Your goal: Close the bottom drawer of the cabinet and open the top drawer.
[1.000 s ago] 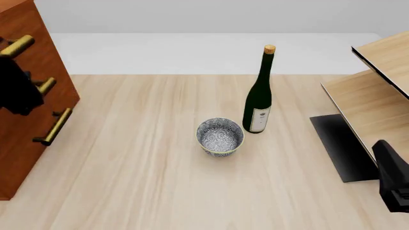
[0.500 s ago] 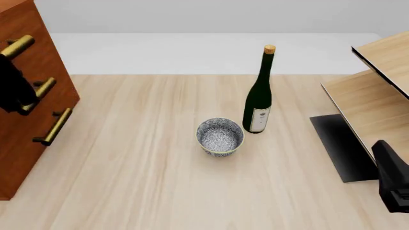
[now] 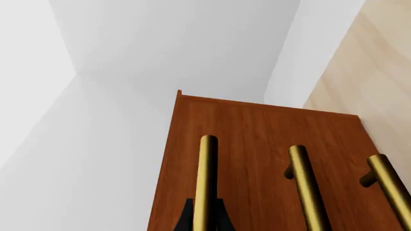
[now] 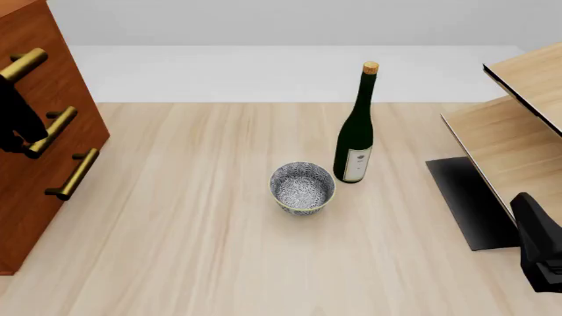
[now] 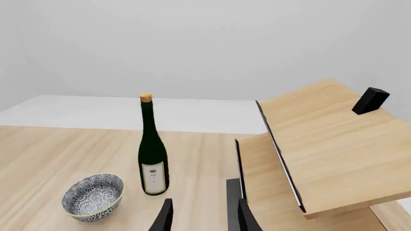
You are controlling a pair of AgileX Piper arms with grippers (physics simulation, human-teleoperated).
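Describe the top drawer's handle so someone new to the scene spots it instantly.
Find the cabinet, the reddish-brown chest at the table's left edge. Three brass bar handles run down its front. The top drawer's handle is the uppermost bar, nearest the cabinet's top edge, and the left gripper sits on it.

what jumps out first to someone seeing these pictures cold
A tall dark green wine bottle stands upright mid-table, with a small patterned bowl just in front of it on the near left. At the left edge the reddish-brown cabinet shows three brass bar handles, and the left gripper hangs black against them. A pale wooden shelf unit fills the right side.
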